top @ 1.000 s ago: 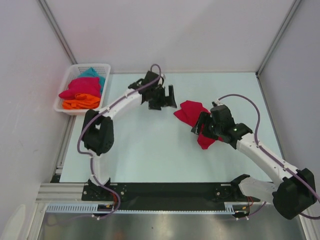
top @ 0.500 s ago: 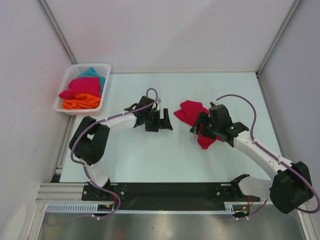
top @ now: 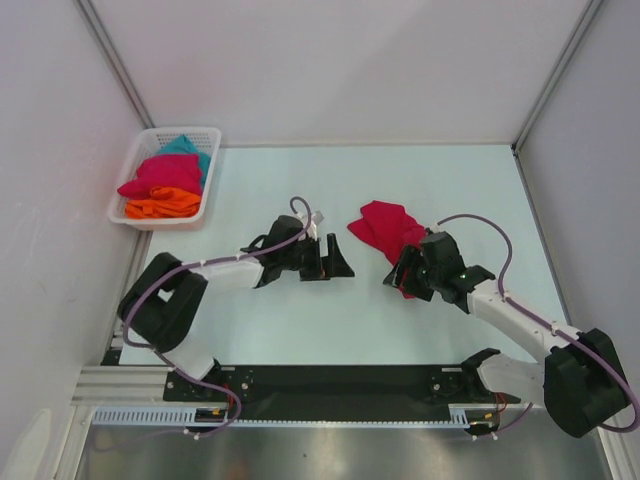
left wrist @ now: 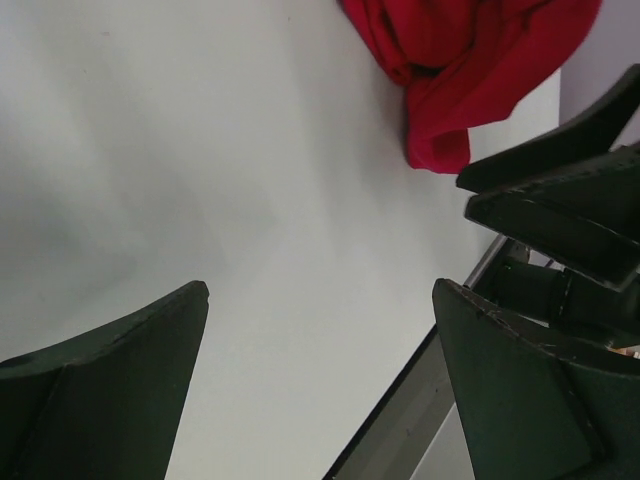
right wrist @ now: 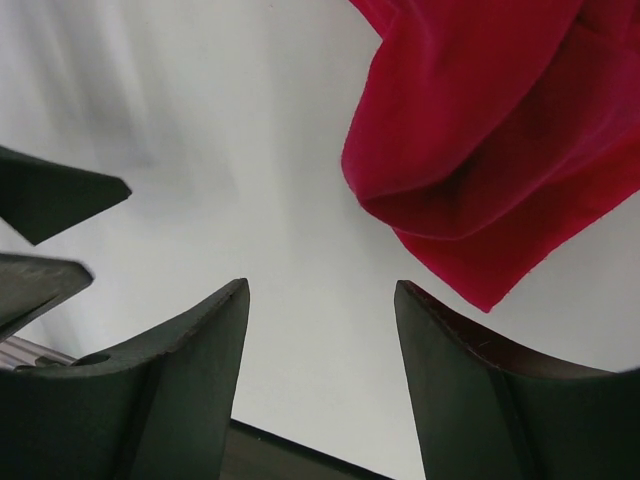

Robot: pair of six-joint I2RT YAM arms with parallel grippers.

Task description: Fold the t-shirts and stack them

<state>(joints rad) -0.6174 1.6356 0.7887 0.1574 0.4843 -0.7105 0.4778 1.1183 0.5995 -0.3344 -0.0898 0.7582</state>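
Lying crumpled well right of the white plastic mesh basket (top: 182,131), the crimson-pink cloth t-shirt (top: 385,225) looks light, limp and prone to bunching; a single-layer pinch at a hem corner seems best. Left gripper (left wrist: 320,300) and right gripper (right wrist: 322,290), both right of the basket, stand jaws apart, empty; pink, orange and teal shirts (top: 165,185) sit inside it.

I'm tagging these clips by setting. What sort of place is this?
Probably a lab test cell, not a home: plain white partition walls box in a pale table, two robot arms are bolted to a rail at its edge, and a white basket holds t-shirts.
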